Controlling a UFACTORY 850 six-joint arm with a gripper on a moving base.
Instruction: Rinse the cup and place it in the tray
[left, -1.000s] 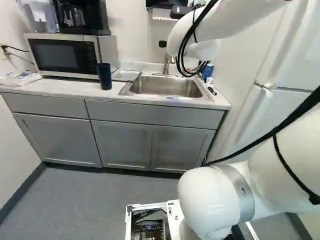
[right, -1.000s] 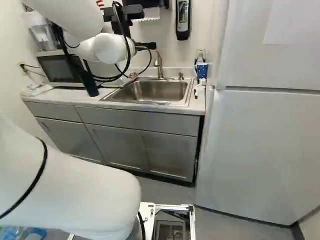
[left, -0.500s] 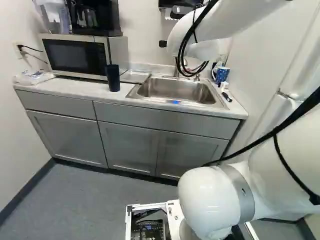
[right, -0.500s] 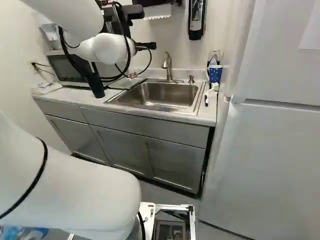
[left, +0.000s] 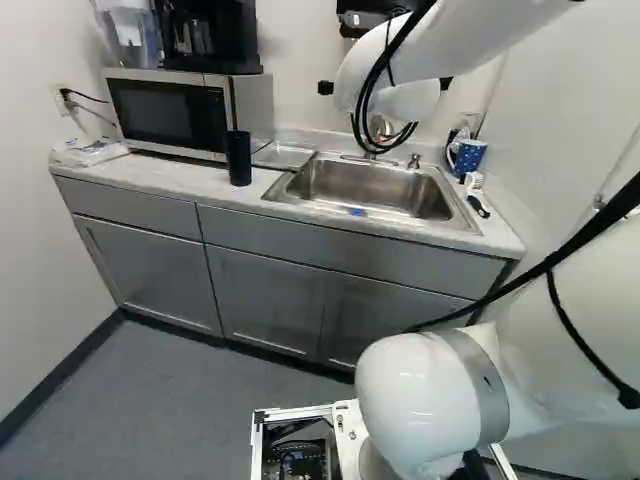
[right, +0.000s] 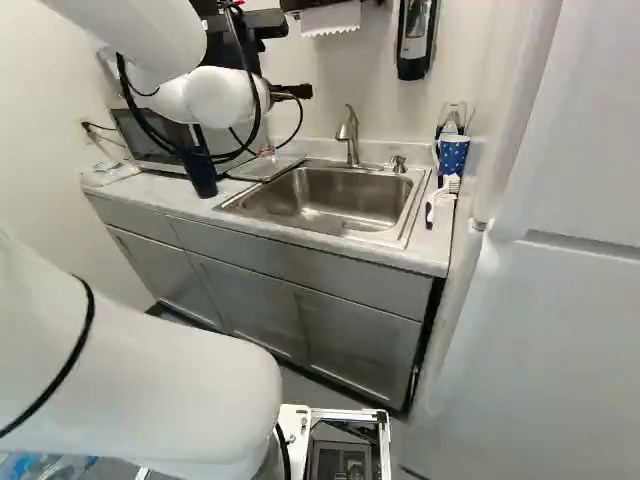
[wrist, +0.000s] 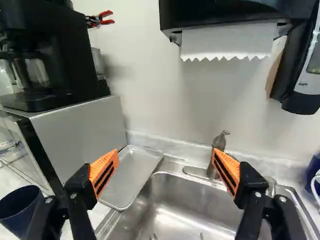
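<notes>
Cup (wrist: 20, 221) beside spread jaws, seemingly apart

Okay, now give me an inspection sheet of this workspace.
Surface: pale counter around a metal sink
Job's things: dark blue cup upright on the counter; metal tray beside the sink
Clutter: spotted blue mug and plastic packet on the counter
Gripper: open, nothing held
Cables: black cable along the arm; others at the wall outlet
Surroundings: microwave with coffee maker on top; towel dispenser; fridge
</notes>
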